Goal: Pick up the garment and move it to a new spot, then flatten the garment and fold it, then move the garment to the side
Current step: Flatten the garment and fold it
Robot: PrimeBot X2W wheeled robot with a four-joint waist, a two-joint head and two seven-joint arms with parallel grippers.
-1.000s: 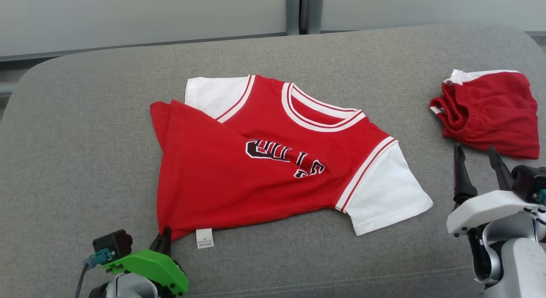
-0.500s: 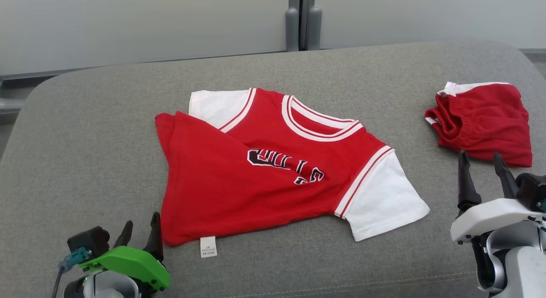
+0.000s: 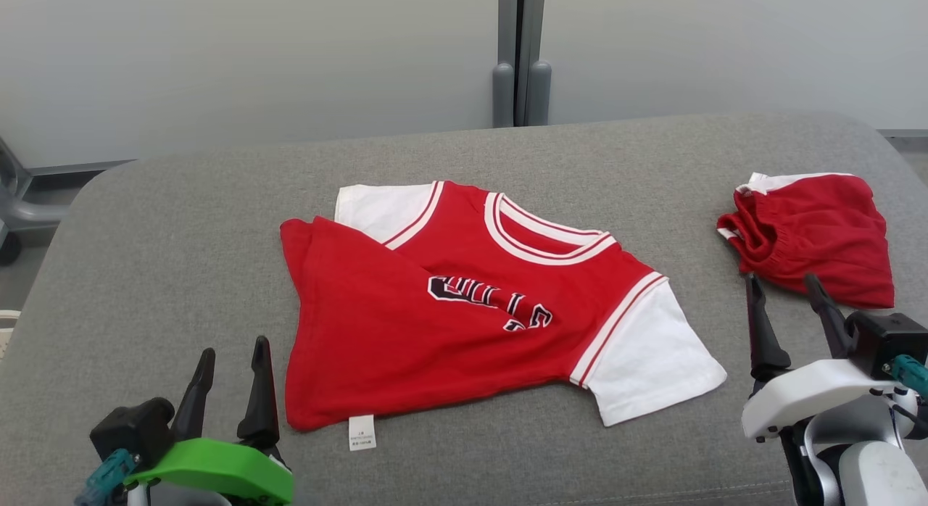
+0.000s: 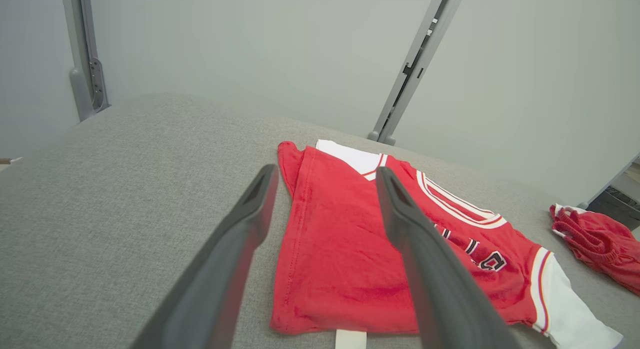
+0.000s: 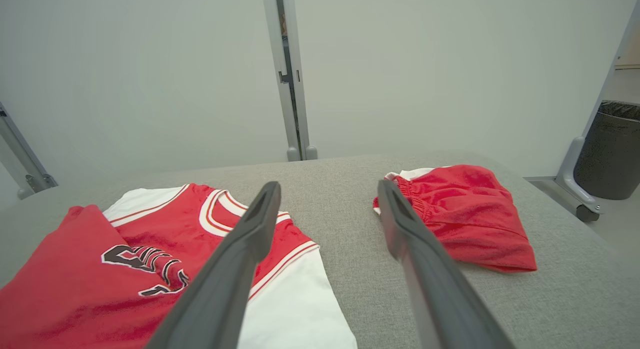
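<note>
I see the red jersey in the middle of the counter, one side folded over its chest. My left gripper sits at the front edge beside the hem corner, fingers spread, empty. My right gripper, fingers also spread, points at crumpled red shorts near the right edge.

From my screen the garment reads as soft matt knit cloth with a papery white label; the shorts look the same (a bit fuzzier). The cushion is coarse grey weave. The left gripper has matt dark plastic fingers and a smooth green shell, the right gripper a white one.
</note>
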